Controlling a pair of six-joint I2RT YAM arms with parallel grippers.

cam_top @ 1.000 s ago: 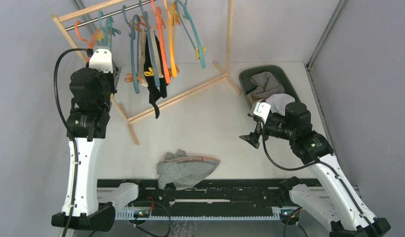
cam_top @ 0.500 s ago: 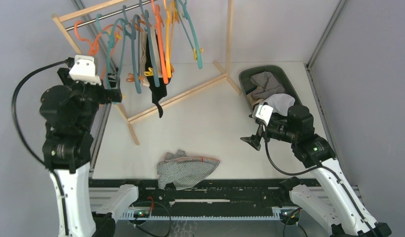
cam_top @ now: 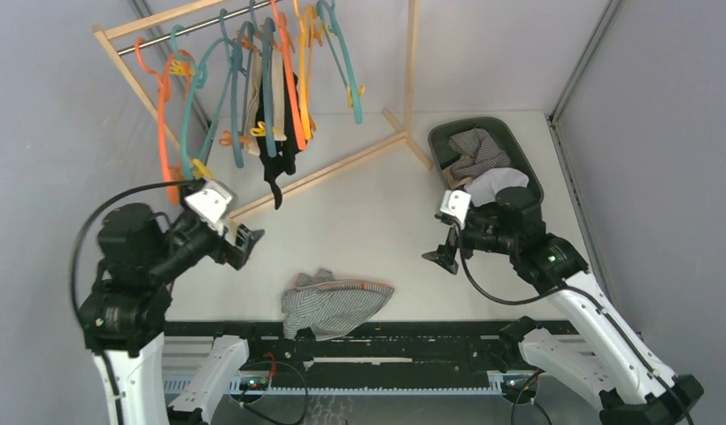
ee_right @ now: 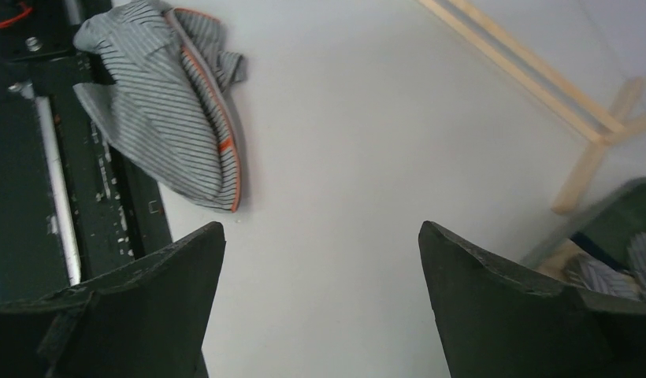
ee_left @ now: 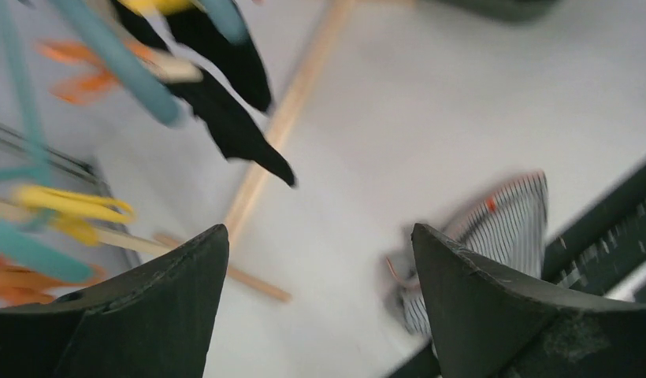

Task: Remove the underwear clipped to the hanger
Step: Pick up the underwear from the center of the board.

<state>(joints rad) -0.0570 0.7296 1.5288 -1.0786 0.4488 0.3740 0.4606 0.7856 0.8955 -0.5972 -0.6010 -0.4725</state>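
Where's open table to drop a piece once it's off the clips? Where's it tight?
Widest bare table: the middle, bordered by the rack's floor beam, the striped cloth and the right gripper. A smaller strip at the near edge, right of that cloth. Crowded: under the hangers with the black underwear, and the bin, already holding clothes.

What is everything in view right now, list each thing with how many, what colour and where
Clothes rack: one, pale wood, back left.
Hangers: several, teal, orange and yellow, hung on the rack.
Underwear: black, count unclear, clipped to hangers mid-rack.
Striped cloth: one, grey and white with orange trim, near edge, centre.
Basket: one, dark green, back right, holding crumpled clothes.
Table: one, white.
Left gripper: black, open, near the rack's foot.
Right gripper: black, open, in front of the basket.
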